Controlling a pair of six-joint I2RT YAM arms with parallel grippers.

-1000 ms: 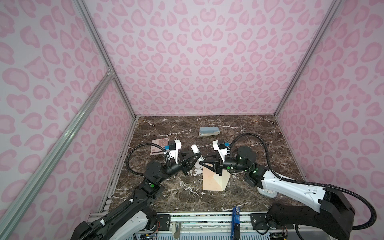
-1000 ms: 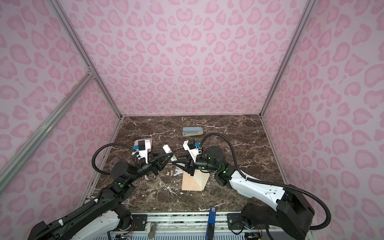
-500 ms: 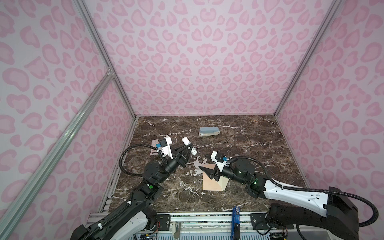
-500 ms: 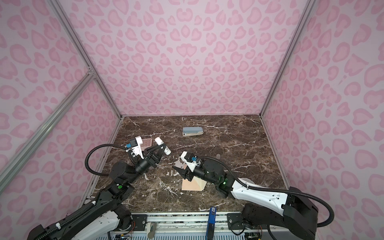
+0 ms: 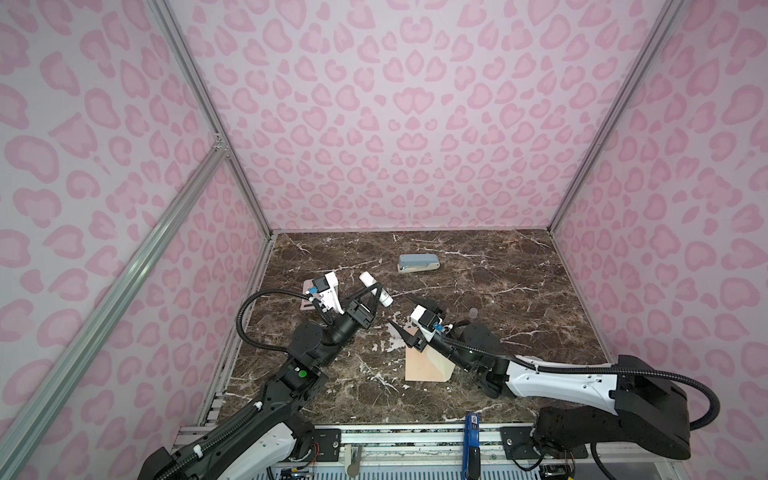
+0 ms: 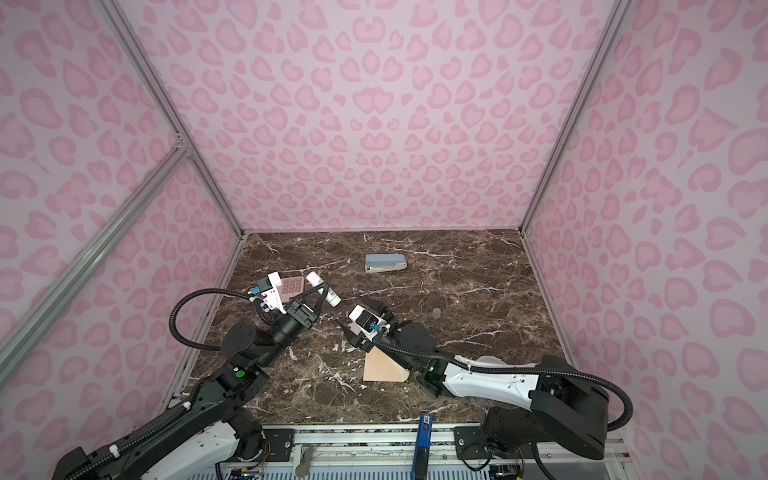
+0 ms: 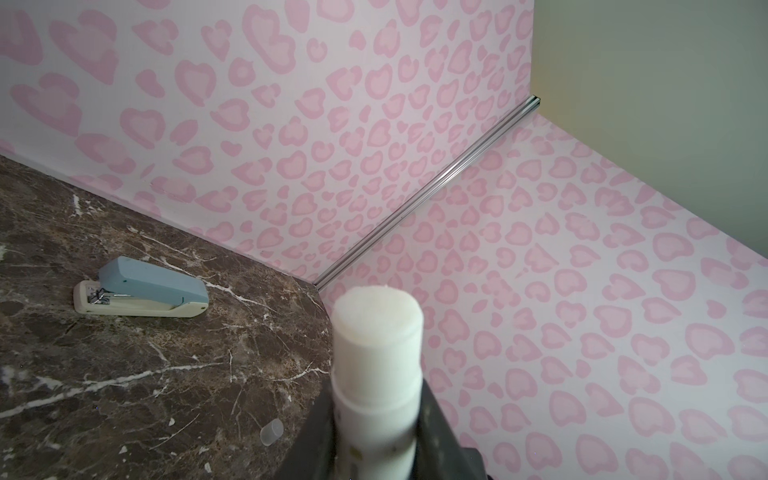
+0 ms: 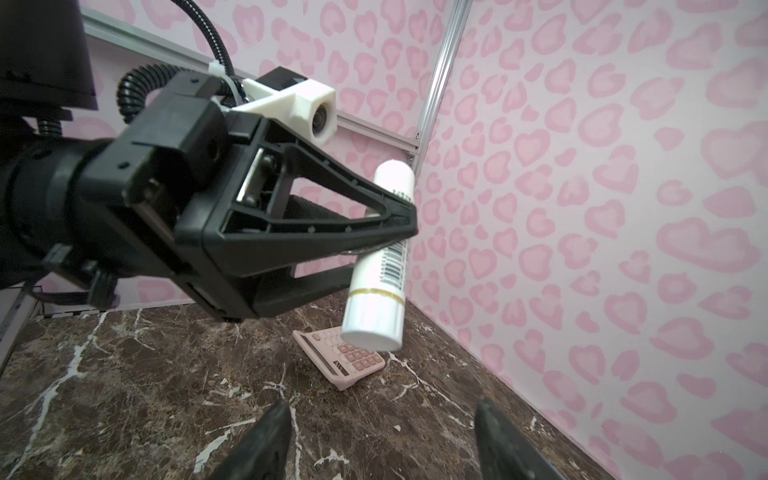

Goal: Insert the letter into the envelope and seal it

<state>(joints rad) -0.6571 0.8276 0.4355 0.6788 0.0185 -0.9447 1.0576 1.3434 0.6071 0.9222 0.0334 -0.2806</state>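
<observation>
Envelope (image 5: pixel 420 369) one; glue stick (image 8: pixel 376 301) one, in left jaws; stapler (image 5: pixel 417 263) one.

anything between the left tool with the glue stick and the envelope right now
Yes: the right tool, jaws open, and its wrist sit over the far end of the envelope, roughly on the line from the left tool and its glue stick. The envelope's near part lies uncovered.

The left gripper (image 8: pixel 405 220) has black triangular open-frame fingers (image 8: pixel 353 183); behind it sit a white camera mount (image 8: pixel 299 106) and ribbed black cable (image 8: pixel 137 89).
</observation>
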